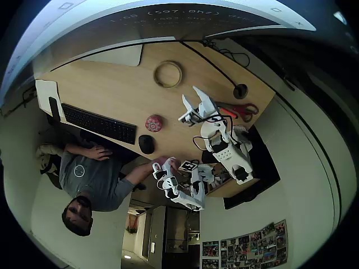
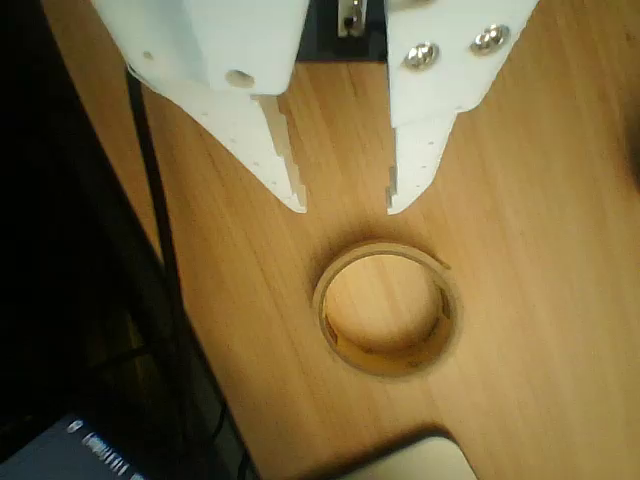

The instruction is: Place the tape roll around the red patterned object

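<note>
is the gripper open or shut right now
Open. In the wrist view the gripper has a clear gap between its two white fingers, holding nothing, above the tape roll.

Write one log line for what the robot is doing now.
pincer: open, above tape roll | tape roll: flat on table, ungrasped | red patterned object: apart

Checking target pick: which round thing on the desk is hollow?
The tape roll, a tan ring with wood showing through; the red patterned object and black mouse are solid.
</note>
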`<move>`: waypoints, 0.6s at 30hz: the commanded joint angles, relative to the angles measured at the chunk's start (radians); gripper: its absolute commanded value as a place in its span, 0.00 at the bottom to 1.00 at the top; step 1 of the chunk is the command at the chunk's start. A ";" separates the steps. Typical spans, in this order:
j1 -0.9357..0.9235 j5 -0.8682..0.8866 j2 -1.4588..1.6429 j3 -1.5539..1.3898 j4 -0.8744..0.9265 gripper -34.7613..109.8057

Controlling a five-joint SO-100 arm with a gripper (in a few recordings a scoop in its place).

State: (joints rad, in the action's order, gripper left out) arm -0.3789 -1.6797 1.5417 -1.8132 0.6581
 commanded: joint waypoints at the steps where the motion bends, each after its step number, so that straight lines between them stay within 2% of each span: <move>1: -0.012 0.002 0.000 0.066 0.034 0.40; 18: -0.063 0.025 -0.170 0.360 0.222 0.40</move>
State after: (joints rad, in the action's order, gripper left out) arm -0.4280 -1.6444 1.3790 -1.5509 0.8590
